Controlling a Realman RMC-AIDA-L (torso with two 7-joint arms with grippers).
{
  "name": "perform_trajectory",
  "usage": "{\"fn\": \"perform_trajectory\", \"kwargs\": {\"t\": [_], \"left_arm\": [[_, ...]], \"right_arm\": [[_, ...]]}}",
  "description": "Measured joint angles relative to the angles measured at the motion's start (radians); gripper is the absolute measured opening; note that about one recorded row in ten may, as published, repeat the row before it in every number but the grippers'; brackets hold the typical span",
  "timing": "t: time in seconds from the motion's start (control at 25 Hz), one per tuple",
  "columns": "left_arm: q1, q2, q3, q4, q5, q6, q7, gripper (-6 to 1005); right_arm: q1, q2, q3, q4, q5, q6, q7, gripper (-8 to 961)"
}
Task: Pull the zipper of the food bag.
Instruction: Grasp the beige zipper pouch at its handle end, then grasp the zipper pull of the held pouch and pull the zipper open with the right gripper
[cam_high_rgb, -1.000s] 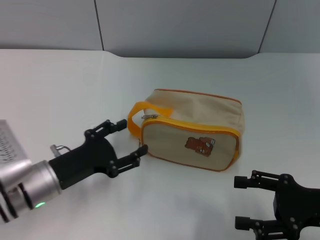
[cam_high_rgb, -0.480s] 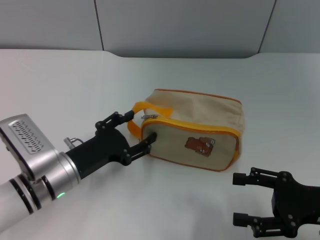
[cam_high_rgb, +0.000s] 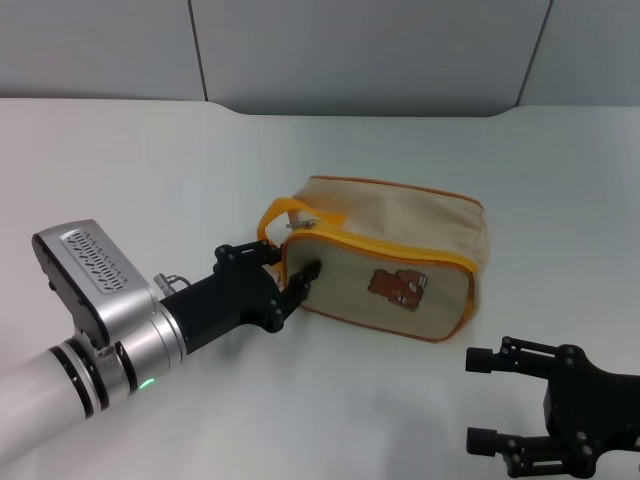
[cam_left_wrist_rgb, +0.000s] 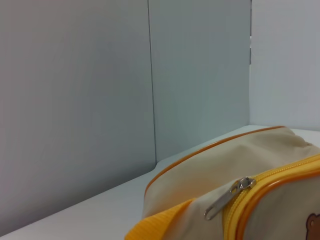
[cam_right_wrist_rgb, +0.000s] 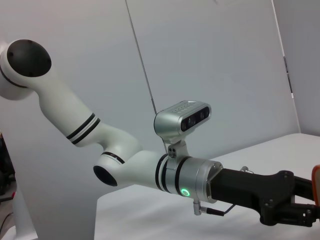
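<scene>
The food bag (cam_high_rgb: 390, 235) is a boxy beige bag with a brown bear patch (cam_high_rgb: 398, 287), lying mid-table. Its orange-yellow zipper (cam_high_rgb: 400, 252) runs round the front panel. The silver pull tab (cam_high_rgb: 300, 225) lies at the bag's left end, beside the handle loop (cam_high_rgb: 285, 211). My left gripper (cam_high_rgb: 287, 265) is closing at that left end, just below the tab. One finger (cam_high_rgb: 306, 274) lies against the front panel and the other sits under the handle. The left wrist view shows the tab (cam_left_wrist_rgb: 227, 199) close up, lying free. My right gripper (cam_high_rgb: 487, 400) is open and parked, front right.
The white table (cam_high_rgb: 150, 170) spreads around the bag, with grey wall panels (cam_high_rgb: 370, 50) behind it. The right wrist view shows my left arm (cam_right_wrist_rgb: 145, 165) reaching across the table.
My left gripper has moved right, up to the bag's left end, its fingers now by the handle and front panel. The bag and the right arm have stayed put.
</scene>
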Motion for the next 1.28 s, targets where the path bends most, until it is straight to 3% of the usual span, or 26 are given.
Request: {"fn": "perform_trajectory", "kwargs": {"t": [0.32, 0.84, 1.04, 1.12, 1.16, 1.28], "left_arm": [[0.015, 0.0, 0.005, -0.001, 0.002, 0.046, 0.004, 208], [0.049, 0.0, -0.002, 0.011, -0.006, 0.148, 0.054, 128], [0.059, 0.001, 0.007, 0.077, -0.001, 0.229, 0.08, 84], [0.06, 0.002, 0.031, 0.169, 0.001, 0.287, 0.074, 74], [0.059, 0.002, 0.034, 0.194, 0.001, 0.298, 0.072, 73], [0.053, 0.003, 0.047, 0.252, 0.001, 0.321, 0.072, 71]], "right_arm": [[-0.001, 0.0, 0.0, 0.0, 0.0, 0.008, 0.0, 812], [-0.013, 0.0, 0.003, 0.0, 0.07, 0.009, 0.0, 806], [-0.06, 0.0, 0.004, 0.001, 0.243, -0.003, -0.013, 804], [-0.103, 0.006, 0.029, 0.027, 0.434, 0.011, -0.061, 803], [-0.103, 0.006, 0.029, 0.027, 0.434, 0.011, -0.061, 802], [-0.118, 0.029, 0.06, 0.109, 0.609, 0.084, -0.201, 801]]}}
